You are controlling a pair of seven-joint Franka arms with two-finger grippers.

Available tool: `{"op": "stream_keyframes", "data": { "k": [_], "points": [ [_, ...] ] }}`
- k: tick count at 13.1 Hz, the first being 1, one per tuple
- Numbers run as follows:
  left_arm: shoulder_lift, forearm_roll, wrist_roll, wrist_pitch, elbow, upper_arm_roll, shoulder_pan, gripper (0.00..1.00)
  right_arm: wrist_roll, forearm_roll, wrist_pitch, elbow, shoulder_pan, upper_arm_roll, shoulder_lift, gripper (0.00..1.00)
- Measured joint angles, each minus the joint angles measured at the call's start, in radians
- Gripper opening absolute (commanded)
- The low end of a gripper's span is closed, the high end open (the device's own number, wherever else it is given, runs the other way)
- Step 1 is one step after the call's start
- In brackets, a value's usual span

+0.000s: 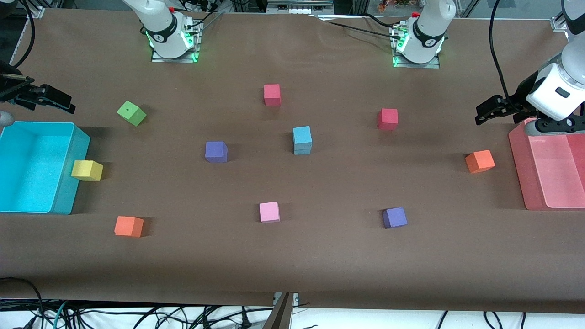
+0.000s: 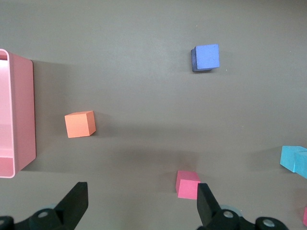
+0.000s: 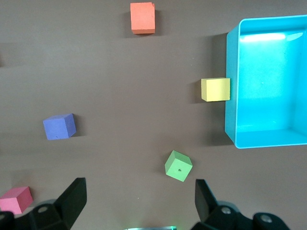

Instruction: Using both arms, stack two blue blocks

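Observation:
Two sky-blue blocks stand stacked at the table's middle, the upper blue block (image 1: 302, 135) on the lower blue block (image 1: 302, 149). The stack's edge shows in the left wrist view (image 2: 293, 160). My left gripper (image 1: 485, 112) is open and empty in the air by the pink bin (image 1: 518, 169) at the left arm's end; in its own wrist view (image 2: 141, 194) a red cube on the table far below shows between the fingers. My right gripper (image 1: 57, 100) is open and empty in the air by the cyan bin (image 1: 68, 183) at the right arm's end; its own wrist view (image 3: 139, 191) shows only table between the fingers.
Loose cubes lie around the stack: two red (image 1: 272, 94) (image 1: 387, 119), two purple (image 1: 216, 151) (image 1: 395, 217), pink (image 1: 269, 212), two orange (image 1: 480, 161) (image 1: 129, 226), green (image 1: 131, 113), and yellow (image 1: 87, 170) against the cyan bin.

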Motion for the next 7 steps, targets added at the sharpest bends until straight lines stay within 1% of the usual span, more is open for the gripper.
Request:
{"op": "stream_keyframes", "data": {
  "k": [7],
  "points": [
    [0.0, 0.0, 0.0, 0.0, 0.001, 0.0, 0.002, 1.0, 0.0, 0.0, 0.001, 0.0, -0.006, 0.001, 0.0, 1.0]
  ]
}}
